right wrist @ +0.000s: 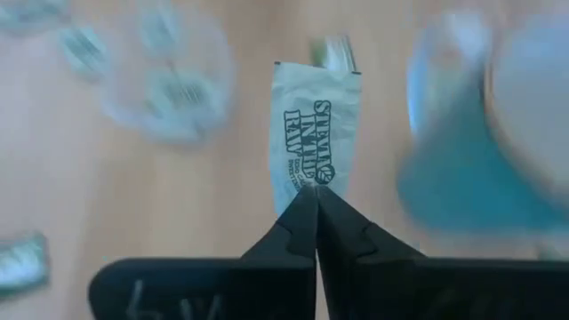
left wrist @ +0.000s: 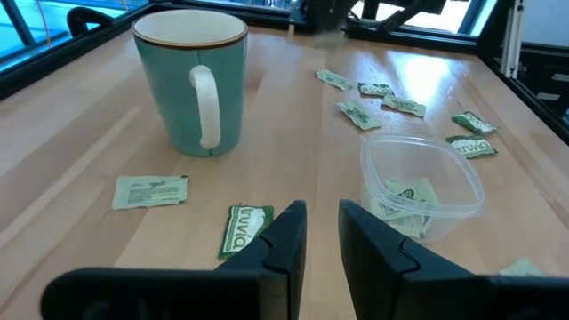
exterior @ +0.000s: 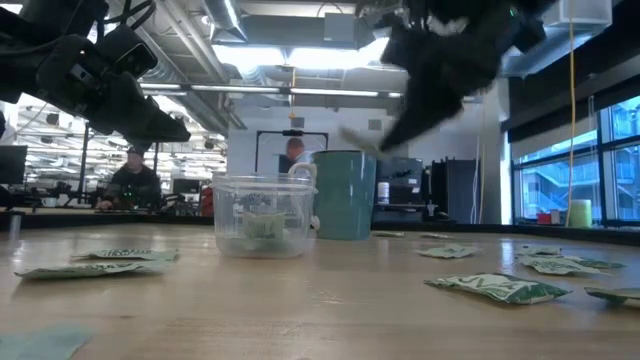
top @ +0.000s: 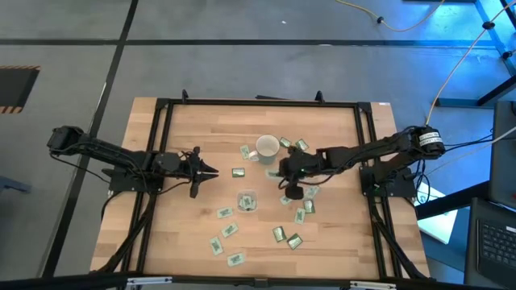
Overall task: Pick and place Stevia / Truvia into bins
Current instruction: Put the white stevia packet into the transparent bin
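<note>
Many small green-and-white sachets point(top: 228, 232) lie flat about the table. The clear square cup point(top: 247, 200) stands at mid table with a few sachets inside point(left wrist: 411, 194). My right gripper point(top: 286, 173) hovers between the mug and the cup, above the table, shut on a pale sachet point(right wrist: 313, 124) printed "Stevia in the Raw". My left gripper point(top: 211, 171) hangs above the table left of the cup, its fingers point(left wrist: 322, 227) a narrow gap apart and holding nothing. The low view shows the right gripper point(exterior: 395, 125) high above the mug, blurred. My right gripper pinches the pale sachet by one short end point(right wrist: 313, 185) between its two fingertips. The sachet sticks straight out beyond the fingers, lengthwise along them. It is lifted clear of the table.
A teal mug with a white handle point(top: 267, 148) stands just beyond the cup, close to my right gripper. Loose sachets cluster to the right of the cup point(exterior: 495, 287) and toward the near edge. A black frame point(top: 161, 129) borders the table. People sit in the room behind point(exterior: 132, 180).
</note>
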